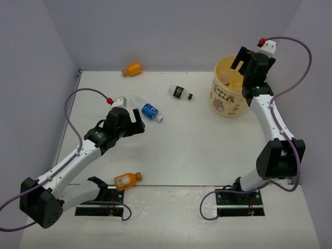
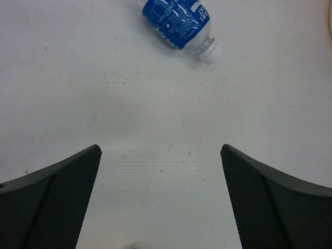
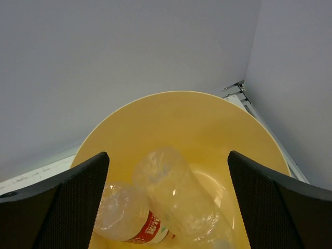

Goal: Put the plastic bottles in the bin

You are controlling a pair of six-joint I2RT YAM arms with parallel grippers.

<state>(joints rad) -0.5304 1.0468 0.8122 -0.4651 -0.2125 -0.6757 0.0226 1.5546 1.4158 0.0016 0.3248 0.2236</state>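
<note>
The right gripper (image 1: 237,65) hangs over the yellow bin (image 1: 230,101) at the far right of the surface (image 1: 197,150). Its fingers are spread wide and nothing is between them. Two clear bottles lie inside the bin, touching each other. One is the red-label bottle (image 3: 129,220). The other, the plain bottle (image 3: 179,197), looks bare, but its label may be turned away.

The left gripper (image 1: 139,123) is wide open too and holds nothing. The blue-label bottle (image 2: 176,18) lies on its side just past its fingers. The black-label bottle (image 1: 180,93) lies between that one and the bin. The far orange bottle (image 1: 133,69) is by the back wall. The near orange bottle (image 1: 127,179) is by the left arm's base.
</note>
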